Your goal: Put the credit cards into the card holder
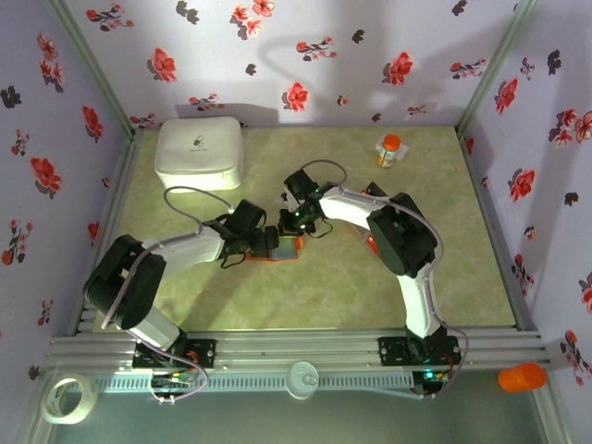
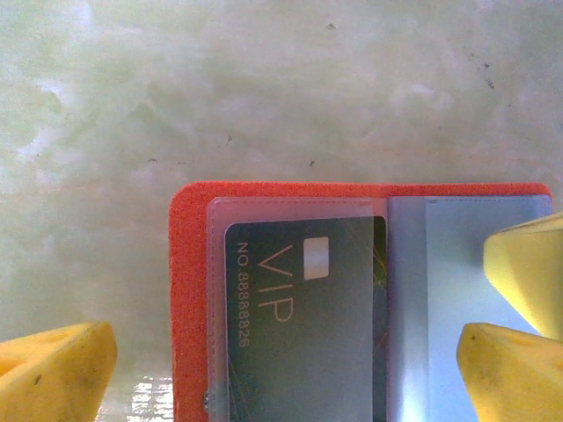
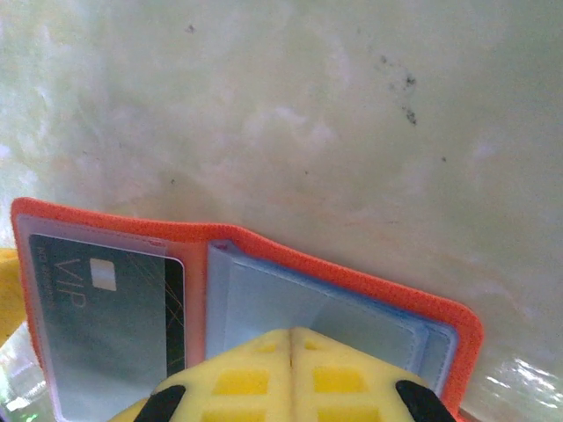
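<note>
The right fingers (image 3: 237, 378), nearly closed, seem to grip the 3 o'clock flap of the one open card holder (image 3: 352, 274) in the middle of the worktop (image 1: 444, 259), while the left fingers (image 2: 53, 369) stand wide apart astride it, empty. One black card (image 3: 97, 325) sits in its 9 o'clock pocket, so I judge loading is under way. The next move calls for fetching another card, perhaps from the red patch (image 1: 371, 243) at the holder's 3 o'clock, too hidden to count.

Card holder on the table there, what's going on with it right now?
The orange card holder lies open on the table between both arms. A black VIP card already sits in one clear pocket. The left gripper straddles the holder with jaws wide open. The right gripper, jaws nearly shut, is down over the other, blue-grey pocket, which looks empty where it shows.
</note>
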You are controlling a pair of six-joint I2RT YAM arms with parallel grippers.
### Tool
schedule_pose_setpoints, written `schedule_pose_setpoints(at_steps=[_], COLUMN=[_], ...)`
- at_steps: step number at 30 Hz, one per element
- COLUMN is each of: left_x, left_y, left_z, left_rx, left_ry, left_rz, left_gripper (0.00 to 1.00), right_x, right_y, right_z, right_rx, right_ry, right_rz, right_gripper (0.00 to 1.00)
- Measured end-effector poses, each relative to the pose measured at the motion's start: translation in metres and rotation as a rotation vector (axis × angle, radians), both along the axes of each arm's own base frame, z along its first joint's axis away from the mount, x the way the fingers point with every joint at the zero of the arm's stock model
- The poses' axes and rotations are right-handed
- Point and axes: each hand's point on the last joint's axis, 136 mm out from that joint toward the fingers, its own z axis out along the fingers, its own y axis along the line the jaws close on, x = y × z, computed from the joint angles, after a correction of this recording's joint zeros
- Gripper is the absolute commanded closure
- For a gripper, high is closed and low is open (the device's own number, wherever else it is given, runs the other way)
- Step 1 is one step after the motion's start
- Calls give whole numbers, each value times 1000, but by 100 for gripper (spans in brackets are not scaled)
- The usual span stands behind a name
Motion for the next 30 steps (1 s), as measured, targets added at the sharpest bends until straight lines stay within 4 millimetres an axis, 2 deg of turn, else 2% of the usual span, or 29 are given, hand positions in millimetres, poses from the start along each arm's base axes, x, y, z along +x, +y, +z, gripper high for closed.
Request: schedule_pose_setpoints(at_steps=[7, 18, 23, 30], left_x=[0, 1, 1, 0], left_y=[0, -1, -1, -1], left_z=[-1, -2, -2, -3], left_rx=[0, 6, 8, 8], left_ry=[0, -2, -1, 0], left_rz=[-1, -11, -13, -16], left_gripper=[0, 0, 0, 0], right_x=[11, 11, 9, 9], right_y=[-5, -10, -10, 0], right_z=[9, 5, -8, -8], right_rx=[-18, -42, -56, -14], right_ry=[-34, -33, -9, -14], right_rz=[8, 8, 9, 19], right_gripper=[95, 96, 96, 97])
